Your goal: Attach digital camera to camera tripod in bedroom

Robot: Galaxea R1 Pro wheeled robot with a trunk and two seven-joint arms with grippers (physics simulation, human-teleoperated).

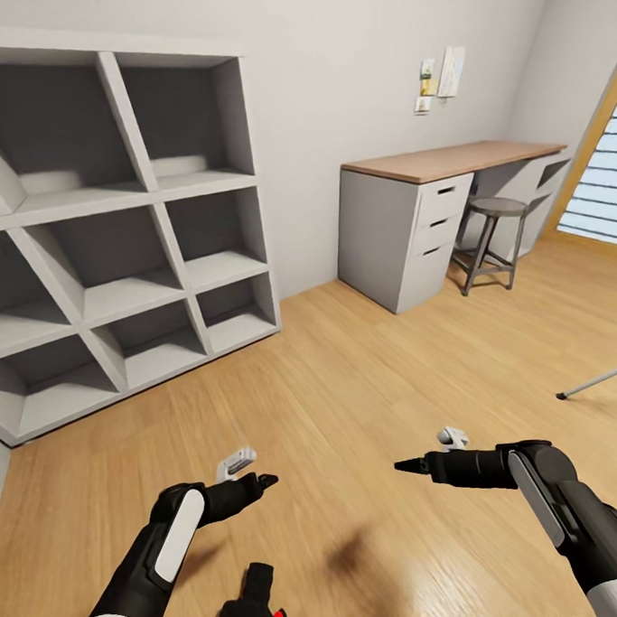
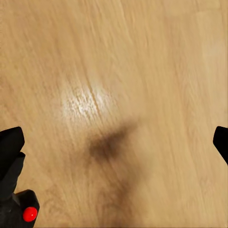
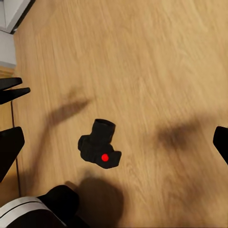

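Digital camera: the digital camera [image 1: 254,610] lies on the wood plank floor [image 1: 367,387], in the head view at the lower edge, between the two arms and nearer the left one; its red button [image 3: 105,157] shows, with the camera [image 3: 99,149] alone on bare boards in the right wrist view, lens barrel pointing away from the button side
Left wrist sight of the camera: a black corner with the red button [image 2: 29,213] at the frame edge, just beside one dark fingertip
Left gripper: the left gripper [image 1: 254,479] hovers over the floor, beyond the camera towards the shelf unit; jaws spread wide, nothing between them
Right gripper: the right gripper [image 1: 416,466] hangs above the floor, well apart from the camera, on its desk side; jaws wide apart in the wrist view, holding nothing
Camera tripod: one slim silver leg with a black foot [image 1: 597,381] reaches in from the head view's right edge, far from the camera; the rest of the camera tripod is cut off
Shelf unit: the grey shelf unit [image 1: 114,228] with slanted dividers stands against the wall, well beyond the camera
Desk: the wood-topped desk [image 1: 445,161] stands far from the camera, the round stool [image 1: 490,236] tucked beside its drawers
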